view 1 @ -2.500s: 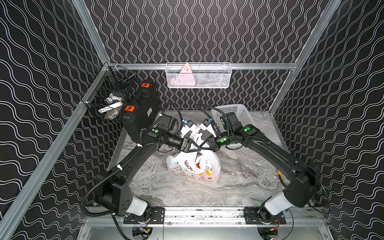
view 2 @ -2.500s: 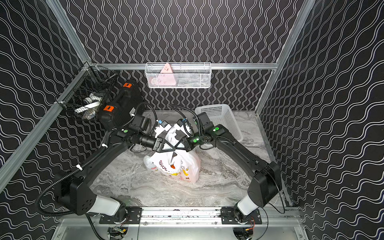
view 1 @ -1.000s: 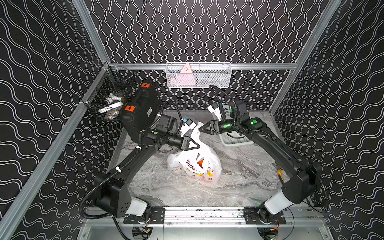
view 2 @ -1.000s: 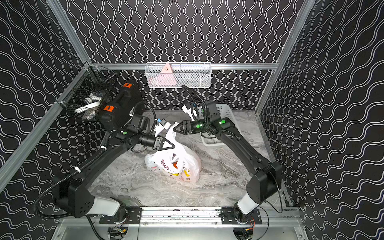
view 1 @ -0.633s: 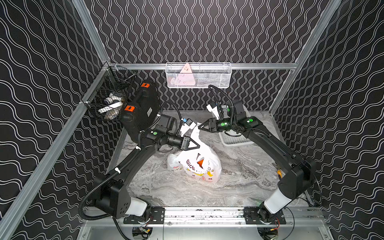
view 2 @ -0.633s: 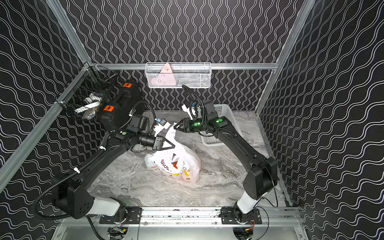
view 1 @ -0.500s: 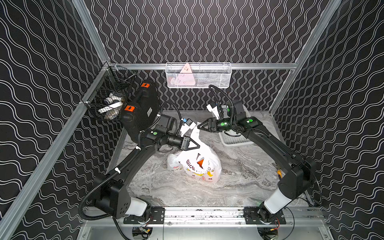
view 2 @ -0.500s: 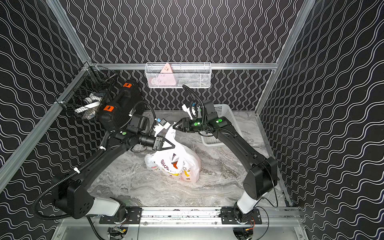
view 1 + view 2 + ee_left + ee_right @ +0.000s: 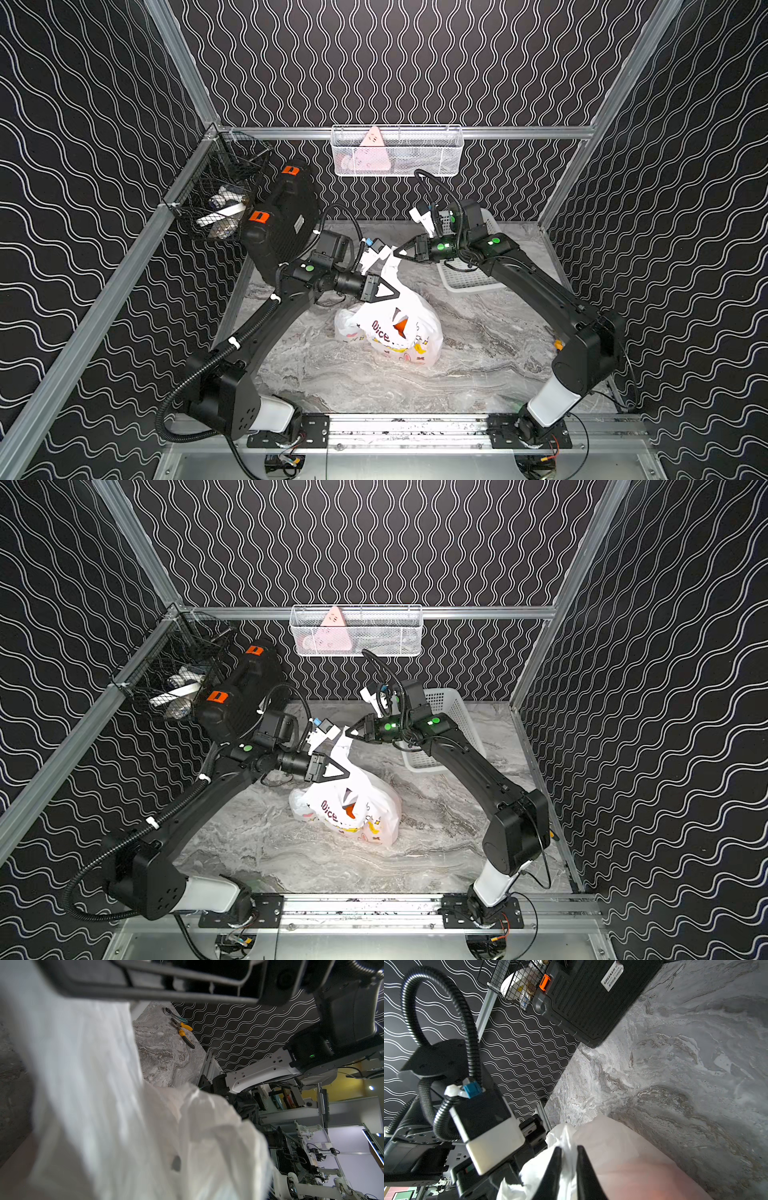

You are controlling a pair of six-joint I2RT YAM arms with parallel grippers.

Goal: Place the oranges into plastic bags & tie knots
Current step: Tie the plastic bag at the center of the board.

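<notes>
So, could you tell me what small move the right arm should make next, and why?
Probably draw the right pincer gently back towards its own side: its jaws are shut on a white handle strip, while the left pincer grips the bag near its neck, so pulling apart should tension the strip for knotting.

a broad strip of the marble table (image 9: pixel 340 386) is lying open in front of the plastic bag (image 9: pixel 409 336), and more is running along its right side toward the pliers (image 9: pixel 557 344) at the edge. behind, the black case (image 9: pixel 286 224) is blocking the back left and the white basket (image 9: pixel 461 284) is filling the back right. the left gripper (image 9: pixel 395 292) and right gripper (image 9: pixel 398 252) are crowding the space just above the bag, both pinching its raised plastic.
</notes>
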